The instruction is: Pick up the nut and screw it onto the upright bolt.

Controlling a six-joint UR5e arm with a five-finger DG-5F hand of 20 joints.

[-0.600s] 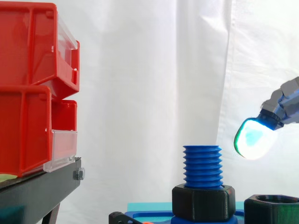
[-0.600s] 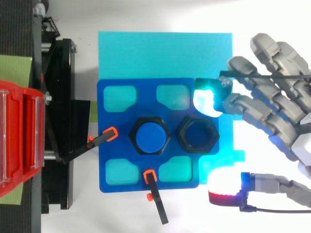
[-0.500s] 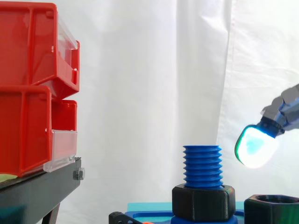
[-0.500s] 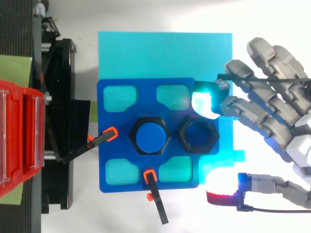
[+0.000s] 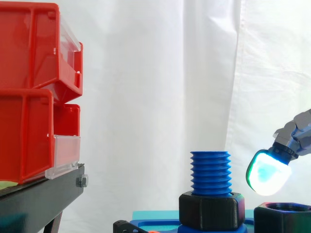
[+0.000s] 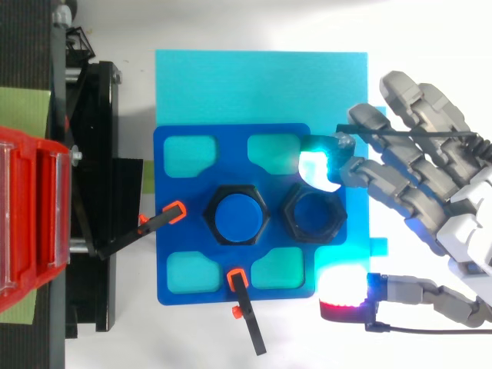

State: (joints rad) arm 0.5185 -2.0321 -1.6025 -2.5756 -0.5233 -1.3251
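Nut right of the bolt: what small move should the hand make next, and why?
Probably lower a little and curl round the nut: the hand is open and holds nothing, one glowing fingertip hangs just above the nut's rim, and the thumb pad is off to its other side.

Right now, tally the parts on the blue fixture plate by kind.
Black hexagonal plastic nuts: 2
Blue threaded plastic bolt: 1
Black clamps with orange tips: 2
Total: 5

V. bright, even light; curtain (image 5: 146, 73) washed out; pads (image 6: 317, 165) glare, cyan spill on plate (image 6: 233, 157).
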